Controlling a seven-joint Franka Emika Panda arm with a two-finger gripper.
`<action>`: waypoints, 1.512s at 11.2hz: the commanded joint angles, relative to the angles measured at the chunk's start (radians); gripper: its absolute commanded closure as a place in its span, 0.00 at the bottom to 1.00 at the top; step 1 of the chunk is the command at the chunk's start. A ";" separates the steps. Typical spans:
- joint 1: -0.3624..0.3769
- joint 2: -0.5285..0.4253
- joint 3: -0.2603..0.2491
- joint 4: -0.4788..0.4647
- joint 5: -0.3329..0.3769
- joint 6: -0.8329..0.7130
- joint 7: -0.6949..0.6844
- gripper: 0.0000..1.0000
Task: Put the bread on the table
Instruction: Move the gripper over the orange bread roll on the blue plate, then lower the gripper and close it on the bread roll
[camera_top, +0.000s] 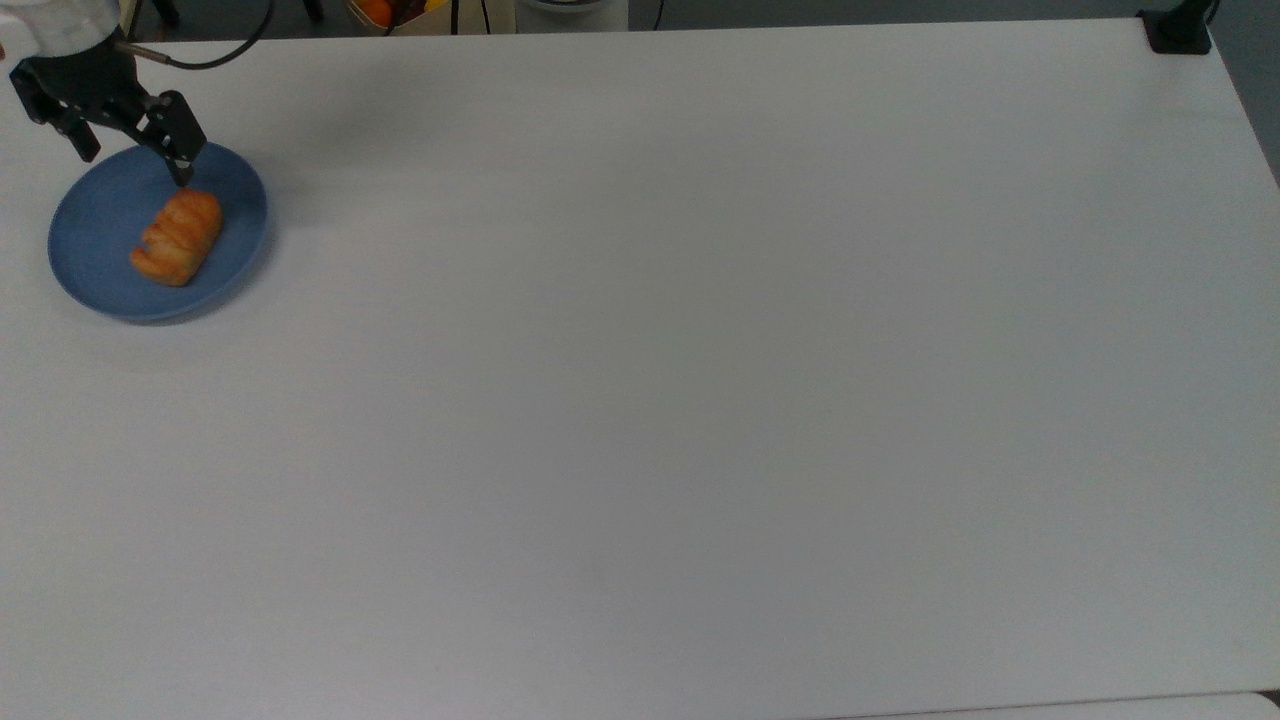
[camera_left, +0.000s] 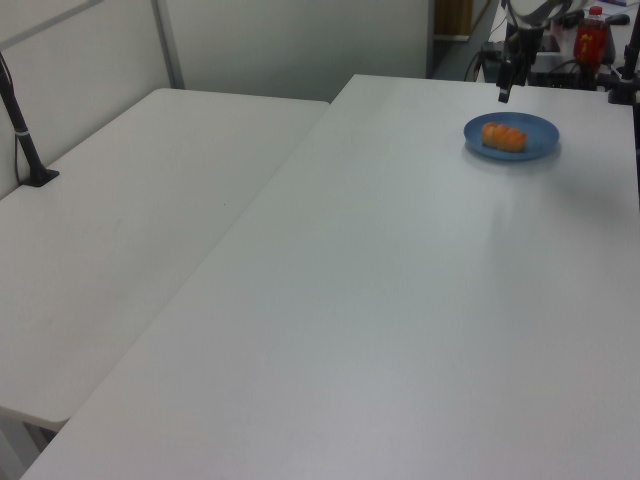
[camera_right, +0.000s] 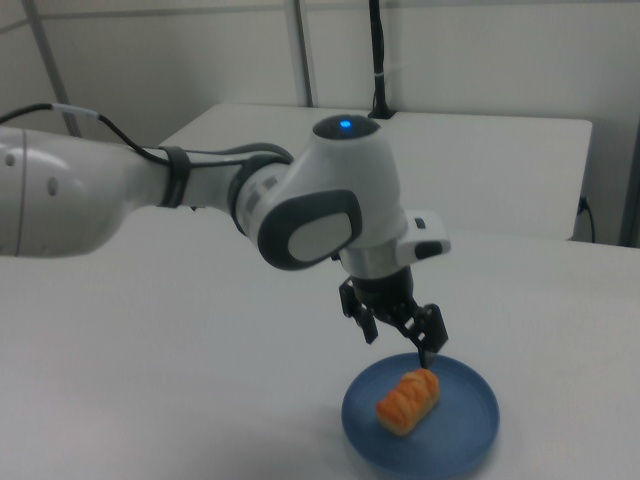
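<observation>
White tabletop (camera_top: 700, 400) all around; the bread (camera_top: 178, 237) lies on a blue plate (camera_top: 90, 250). Hand (camera_top: 132, 155) hovers open above — descending off-centre, it might nudge the bread or strike the rim.

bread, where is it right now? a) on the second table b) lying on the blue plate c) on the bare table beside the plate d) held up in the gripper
b: the bread lies on the blue plate with the open gripper above the plate's edge, one fingertip close to the bread's end, nothing between the fingers; the right view shows the same.
</observation>
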 joint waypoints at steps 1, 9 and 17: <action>-0.024 0.049 0.006 -0.028 0.033 0.082 -0.042 0.00; -0.032 0.140 0.053 -0.059 0.053 0.193 -0.034 0.07; -0.041 0.129 0.053 -0.071 0.051 0.179 -0.108 0.95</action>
